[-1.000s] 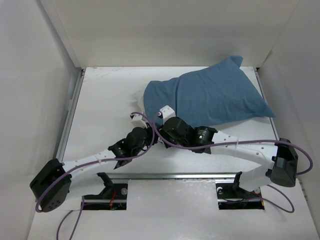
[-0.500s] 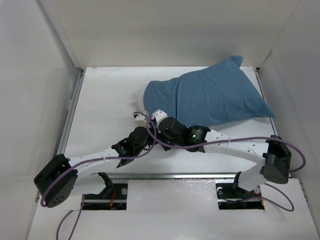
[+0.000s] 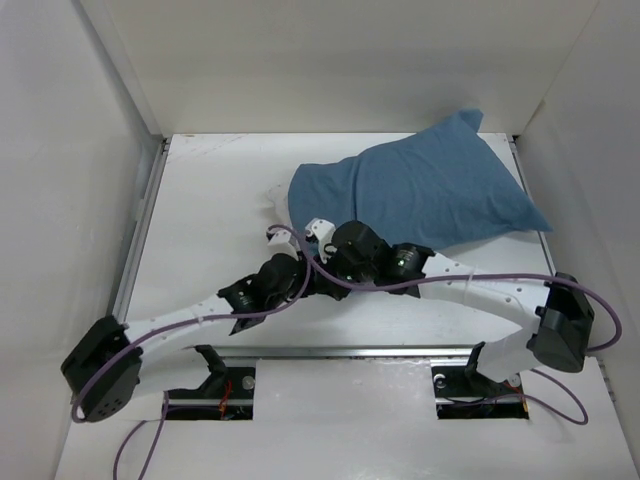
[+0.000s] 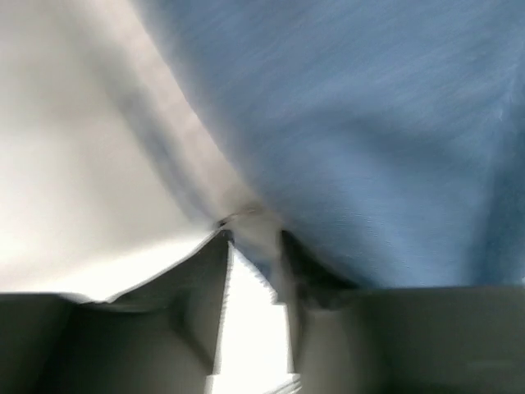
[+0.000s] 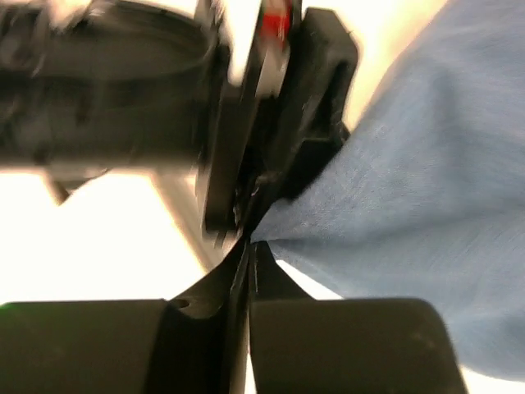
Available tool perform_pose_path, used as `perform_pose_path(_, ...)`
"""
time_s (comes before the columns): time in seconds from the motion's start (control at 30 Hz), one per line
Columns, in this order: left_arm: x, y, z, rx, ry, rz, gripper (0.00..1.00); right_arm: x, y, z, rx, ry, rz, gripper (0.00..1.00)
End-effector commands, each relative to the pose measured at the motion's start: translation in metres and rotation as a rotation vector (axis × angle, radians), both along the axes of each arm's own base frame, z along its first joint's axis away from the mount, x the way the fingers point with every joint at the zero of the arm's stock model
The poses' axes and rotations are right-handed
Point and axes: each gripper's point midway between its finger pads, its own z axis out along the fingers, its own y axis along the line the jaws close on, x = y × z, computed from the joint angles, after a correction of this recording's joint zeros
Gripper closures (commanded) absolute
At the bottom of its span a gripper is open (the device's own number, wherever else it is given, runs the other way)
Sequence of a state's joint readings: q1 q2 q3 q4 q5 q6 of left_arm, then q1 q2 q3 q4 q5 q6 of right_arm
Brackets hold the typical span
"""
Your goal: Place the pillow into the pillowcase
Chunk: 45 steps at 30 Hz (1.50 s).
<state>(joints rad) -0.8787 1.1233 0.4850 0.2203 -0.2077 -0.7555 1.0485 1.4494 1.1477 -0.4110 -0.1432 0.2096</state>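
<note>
A plump white fabric pillow (image 3: 276, 207) lies almost wholly inside the wrinkled slate-blue fabric pillowcase (image 3: 420, 195) on the white counter (image 3: 210, 200), just beyond both jaws, with a white sliver showing at the mouth. The right jaws are clamped on the blue hem; the left jaws, alongside, stand slightly parted.

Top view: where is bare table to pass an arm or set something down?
Bare: the left part of the table, between the left rail and the pillowcase, and the far-left strip behind the pillowcase. Crowded: the pillowcase's near-left corner, where the left tool and the right tool meet.
</note>
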Motion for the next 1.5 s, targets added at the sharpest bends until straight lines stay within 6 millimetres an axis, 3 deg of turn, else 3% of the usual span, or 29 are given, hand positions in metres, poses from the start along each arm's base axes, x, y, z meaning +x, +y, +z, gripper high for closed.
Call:
perform_pose_path(0.0,0.001,0.059,0.022,0.013,0.041,0.295,0.68,-0.092,0.043,0.077,0.368,0.068,0.407,1.00)
perform_pose_path(0.03,0.000,0.080,0.026,0.024,0.032,0.383,0.59,-0.089,0.040,0.071,0.353,0.060,0.381,1.00)
perform_pose_path(0.13,-0.020,0.127,0.054,-0.092,0.049,0.577,0.49,-0.077,0.026,0.041,0.281,0.045,0.274,1.00)
perform_pose_path(0.2,-0.026,0.148,0.081,-0.194,-0.001,0.643,0.40,-0.074,0.021,0.020,0.221,0.018,0.298,1.00)
perform_pose_path(0.23,-0.028,0.149,0.087,-0.226,-0.014,0.642,0.36,-0.079,0.022,0.020,0.220,0.020,0.310,1.00)
perform_pose_path(0.3,-0.030,0.155,0.094,-0.249,-0.037,0.643,0.31,-0.069,0.024,-0.007,0.130,-0.001,0.282,1.00)
perform_pose_path(0.4,-0.033,0.166,0.099,-0.253,-0.052,0.681,0.29,-0.075,0.033,-0.033,0.035,0.005,0.346,1.00)
perform_pose_path(0.5,-0.028,0.169,0.100,-0.218,-0.056,0.716,0.29,-0.105,0.044,-0.042,-0.010,0.003,0.486,0.79)
perform_pose_path(0.53,-0.026,0.169,0.101,-0.213,-0.056,0.727,0.29,-0.118,0.046,-0.039,-0.009,0.003,0.530,0.67)
perform_pose_path(0.63,-0.014,0.161,0.101,-0.167,-0.070,0.731,0.28,-0.120,0.044,-0.016,0.014,-0.025,0.529,0.63)
perform_pose_path(0.67,-0.010,0.159,0.101,-0.149,-0.083,0.732,0.26,-0.114,0.040,-0.009,0.014,-0.055,0.501,0.52)
perform_pose_path(0.7,-0.004,0.155,0.100,-0.117,-0.091,0.732,0.25,-0.111,0.038,0.005,0.038,-0.078,0.470,0.44)
perform_pose_path(0.73,0.004,0.155,0.109,-0.128,-0.119,0.755,0.21,-0.106,0.034,0.038,0.113,-0.113,0.403,0.39)
perform_pose_path(0.77,0.008,0.151,0.111,-0.096,-0.132,0.736,0.19,-0.098,0.029,0.053,0.141,-0.134,0.335,0.24)
perform_pose_path(0.8,0.014,0.148,0.115,-0.083,-0.144,0.734,0.19,-0.073,0.020,0.065,0.143,-0.206,0.179,0.19)
perform_pose_path(0.83,0.026,0.144,0.116,-0.062,-0.153,0.745,0.18,-0.064,0.007,0.086,0.197,-0.215,0.070,0.14)
perform_pose_path(0.87,0.035,0.136,0.129,-0.072,-0.164,0.721,0.16,-0.052,-0.001,0.097,0.216,-0.241,-0.021,0.09)
perform_pose_path(0.9,0.042,0.133,0.133,-0.015,-0.182,0.681,0.16,-0.027,-0.018,0.102,0.207,-0.297,-0.194,0.00)
perform_pose_path(0.93,0.060,0.129,0.133,0.007,-0.185,0.680,0.15,-0.018,-0.032,0.112,0.224,-0.312,-0.286,0.00)
perform_pose_path(0.97,0.070,0.118,0.144,0.015,-0.188,0.611,0.15,0.001,-0.053,0.108,0.193,-0.327,-0.473,0.00)
perform_pose_path(1.0,0.079,0.113,0.145,0.004,-0.173,0.604,0.15,-0.001,-0.056,0.102,0.183,-0.289,-0.498,0.00)
perform_pose_path(1.03,0.097,0.105,0.141,0.032,-0.153,0.557,0.16,0.011,-0.076,0.100,0.163,-0.300,-0.651,0.00)
perform_pose_path(1.07,0.106,0.108,0.131,0.073,-0.142,0.563,0.17,0.018,-0.082,0.108,0.171,-0.330,-0.696,0.00)
perform_pose_path(1.13,0.122,0.093,0.130,0.070,-0.124,0.488,0.20,0.037,-0.107,0.098,0.163,-0.278,-0.861,0.00)
perform_pose_path(1.17,0.135,0.090,0.115,0.106,-0.106,0.468,0.24,0.045,-0.114,0.090,0.152,-0.255,-0.894,0.00)
perform_pose_path(1.27,0.149,0.074,0.100,0.110,-0.082,0.383,0.30,0.084,-0.140,0.066,0.171,-0.147,-1.021,0.00)
perform_pose_path(1.4,0.162,0.050,0.072,0.125,-0.044,0.282,0.56,0.127,-0.167,0.045,0.142,-0.103,-1.138,0.00)
perform_pose_path(1.43,0.161,0.045,0.066,0.121,-0.025,0.258,0.76,0.137,-0.169,0.041,0.137,-0.100,-1.136,0.00)
perform_pose_path(1.47,0.160,0.043,0.061,0.132,-0.016,0.239,0.90,0.151,-0.179,0.033,0.132,-0.067,-1.157,0.00)
